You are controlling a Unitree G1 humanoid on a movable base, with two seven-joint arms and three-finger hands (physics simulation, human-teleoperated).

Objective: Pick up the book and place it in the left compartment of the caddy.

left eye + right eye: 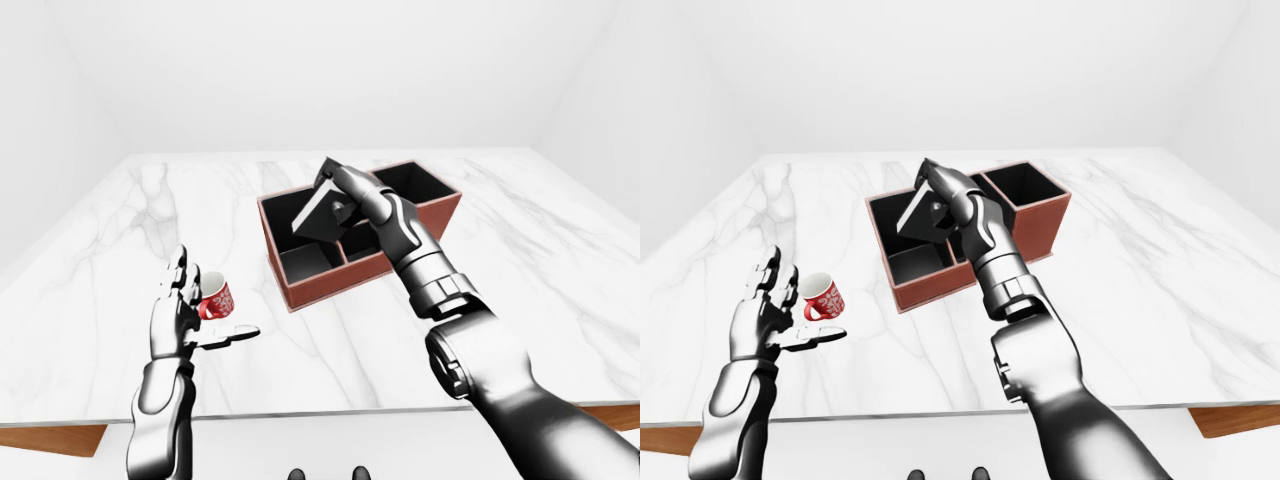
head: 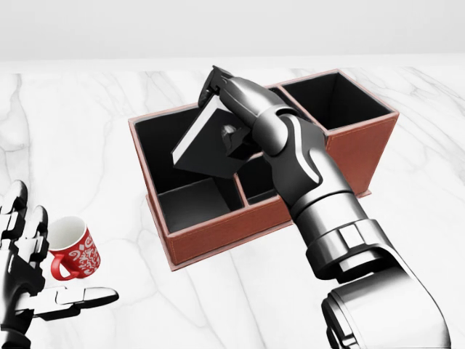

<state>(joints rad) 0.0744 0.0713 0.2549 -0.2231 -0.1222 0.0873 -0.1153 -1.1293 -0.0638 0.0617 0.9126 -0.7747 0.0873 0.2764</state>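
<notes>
Head view: the right hand (image 2: 231, 109), fingers clamped on the tilted dark book (image 2: 207, 138), holds it over the left compartment of the brown caddy (image 2: 218, 233) on the marble tabletop (image 2: 87, 131). Left-eye view: the left hand (image 1: 180, 315) hovers with fingers spread wide beside a red mug (image 1: 214, 300).

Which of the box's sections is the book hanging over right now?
The large section at the caddy's left end in the head view. The book, tilted in the right hand, hangs above it; the split middle and right-end sections lie beyond it.
</notes>
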